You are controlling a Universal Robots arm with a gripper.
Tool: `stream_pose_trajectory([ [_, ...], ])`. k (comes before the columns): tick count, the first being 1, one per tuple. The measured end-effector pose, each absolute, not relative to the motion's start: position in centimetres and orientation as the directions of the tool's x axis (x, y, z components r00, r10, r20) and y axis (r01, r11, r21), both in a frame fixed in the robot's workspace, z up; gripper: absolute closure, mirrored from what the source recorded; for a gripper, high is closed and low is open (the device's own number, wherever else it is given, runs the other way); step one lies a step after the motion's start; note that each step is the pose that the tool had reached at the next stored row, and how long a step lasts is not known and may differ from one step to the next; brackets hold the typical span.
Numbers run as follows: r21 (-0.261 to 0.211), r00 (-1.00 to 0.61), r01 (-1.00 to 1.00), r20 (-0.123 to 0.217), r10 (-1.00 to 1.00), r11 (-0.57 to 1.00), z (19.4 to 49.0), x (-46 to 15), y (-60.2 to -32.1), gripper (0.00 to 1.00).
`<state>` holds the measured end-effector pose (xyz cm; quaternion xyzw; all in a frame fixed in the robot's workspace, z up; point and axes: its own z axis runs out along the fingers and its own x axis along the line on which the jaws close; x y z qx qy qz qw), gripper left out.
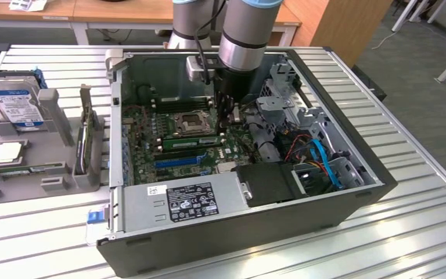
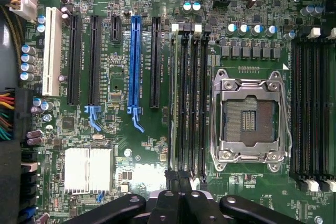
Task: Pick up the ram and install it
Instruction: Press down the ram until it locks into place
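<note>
In the exterior view the arm reaches down into the open computer case [image 1: 362,174], and the ram [image 1: 190,141] lies along a memory slot just beside the empty CPU socket [image 1: 190,122], so by the look of it installation is done or nearly so. In the wrist view the gripper [image 2: 179,179] hangs clenched and empty over the near end of the ram [image 2: 175,98], which stands in the slot bank between the blue expansion slot [image 2: 135,61] and the socket.

Even, bright indoor light falls from above. The slatted silver metal surface [image 1: 409,192] gleams with pale glare toward the exterior view's right. Inside the open black computer case [image 1: 231,238] the arm casts shade. The wrist view is evenly lit, the green motherboard [image 2: 152,129] mildly soft.
</note>
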<state>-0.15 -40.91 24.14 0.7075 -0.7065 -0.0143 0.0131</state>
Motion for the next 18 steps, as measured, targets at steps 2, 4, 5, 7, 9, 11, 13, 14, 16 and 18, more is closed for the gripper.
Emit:
stream_pose_trajectory([
  [2, 0.039, 0.001, -0.999, -0.002, -1.000, -0.001, 24.1, -0.1, -40.9, 0.90],
  [4, 0.039, 0.001, -0.999, -0.001, -1.000, -0.001, 24.2, -0.1, -40.9, 0.90],
  [5, 0.039, 0.001, -0.999, -0.001, -1.000, -0.001, 24.2, -0.2, -40.9, 0.90],
  [7, 0.039, 0.001, -0.999, -0.001, -1.000, -0.001, 24.2, -0.3, -40.9, 0.90],
  [9, 0.039, 0.001, -0.999, -0.001, -1.000, -0.001, 24.2, -0.6, -40.9, 0.90],
  [11, 0.039, 0.001, -0.999, -0.001, -1.000, -0.001, 24.2, -1.0, -40.9, 0.90],
  [13, 0.039, 0.001, -0.999, -0.001, -1.000, -0.001, 24.1, -1.4, -40.9, 0.90],
  [14, 0.039, 0.001, -0.999, -0.002, -1.000, -0.001, 24.1, -1.6, -40.9, 0.90],
  [16, 0.039, 0.001, -0.999, -0.001, -1.000, -0.001, 24.1, -2.0, -40.9, 0.90],
  [18, 0.039, 0.001, -0.999, -0.001, -1.000, -0.001, 24.1, -2.5, -40.9, 0.90],
])
